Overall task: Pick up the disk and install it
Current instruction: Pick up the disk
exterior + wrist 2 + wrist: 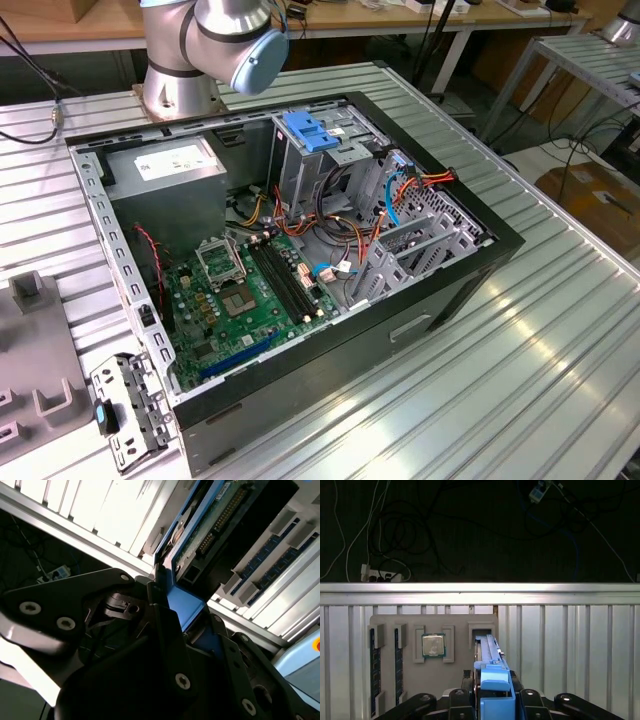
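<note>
surface: ribbed metal table (pixel 540 330) | far side: wooden workbench (pixel 60 30) | floor: dark, loose cables (pixel 410 525), power strip (pixel 380 573)

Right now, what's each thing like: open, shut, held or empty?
gripper: shut on the disk, at its blue rail.
disk: standing on edge, far end at the slot of the grey tray.
computer case: open, side panel off.
memory slots: empty.
processor chip: seated in its tray pocket.
memory sticks: lying in tray slots.
</note>
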You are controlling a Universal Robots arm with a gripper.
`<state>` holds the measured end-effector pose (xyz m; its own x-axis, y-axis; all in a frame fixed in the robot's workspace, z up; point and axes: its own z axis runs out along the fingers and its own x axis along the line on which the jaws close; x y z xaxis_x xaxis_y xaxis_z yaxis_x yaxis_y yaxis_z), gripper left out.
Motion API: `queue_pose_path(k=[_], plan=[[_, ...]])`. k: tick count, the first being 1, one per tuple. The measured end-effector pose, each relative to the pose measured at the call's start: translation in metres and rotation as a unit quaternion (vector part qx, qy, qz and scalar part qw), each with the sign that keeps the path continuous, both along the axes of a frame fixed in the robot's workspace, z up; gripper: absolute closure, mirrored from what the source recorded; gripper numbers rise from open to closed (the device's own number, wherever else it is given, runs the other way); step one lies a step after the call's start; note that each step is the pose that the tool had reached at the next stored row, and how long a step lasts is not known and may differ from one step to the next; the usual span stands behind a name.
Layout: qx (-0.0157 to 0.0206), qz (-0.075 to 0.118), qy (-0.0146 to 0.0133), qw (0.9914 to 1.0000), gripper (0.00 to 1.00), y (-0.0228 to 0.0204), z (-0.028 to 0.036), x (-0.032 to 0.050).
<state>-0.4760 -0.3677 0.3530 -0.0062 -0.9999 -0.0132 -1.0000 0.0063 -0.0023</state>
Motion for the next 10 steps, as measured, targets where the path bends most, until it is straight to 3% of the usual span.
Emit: queue_pose_path(k=[10], plan=[[0.0000,0.000,0.0000,1.00000,0.63,0.0000,0.0043,0.0000]])
